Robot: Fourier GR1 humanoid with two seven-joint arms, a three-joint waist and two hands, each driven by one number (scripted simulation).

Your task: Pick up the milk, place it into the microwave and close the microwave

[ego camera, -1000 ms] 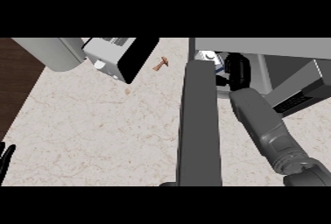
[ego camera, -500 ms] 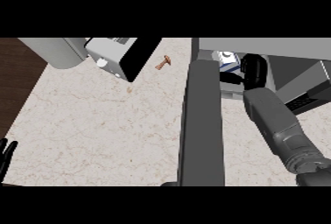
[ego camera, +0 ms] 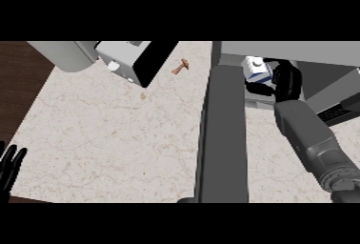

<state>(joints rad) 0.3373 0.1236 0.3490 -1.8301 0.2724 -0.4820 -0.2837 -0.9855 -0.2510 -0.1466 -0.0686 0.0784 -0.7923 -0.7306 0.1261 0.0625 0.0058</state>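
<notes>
The milk (ego camera: 259, 71), a white carton with a blue label, is inside the open microwave (ego camera: 302, 49) at the upper right. My right hand (ego camera: 284, 81) reaches into the cavity, and its black fingers curl round the carton's right and lower sides, hiding part of it. The microwave door (ego camera: 222, 133) stands open, seen edge-on as a tall grey slab left of my right forearm. My left hand (ego camera: 8, 167) rests open at the lower left edge, fingers up.
A white and black appliance (ego camera: 130, 59) and a grey cylinder (ego camera: 62, 53) stand at the back left. A small brown object (ego camera: 181, 66) lies on the marble counter (ego camera: 105, 133) near the door. Dark wood shows at the far left.
My right arm has moved to the right inside the microwave, carrying the milk with it. The door has stayed put, but my left hand has edged farther into view.
</notes>
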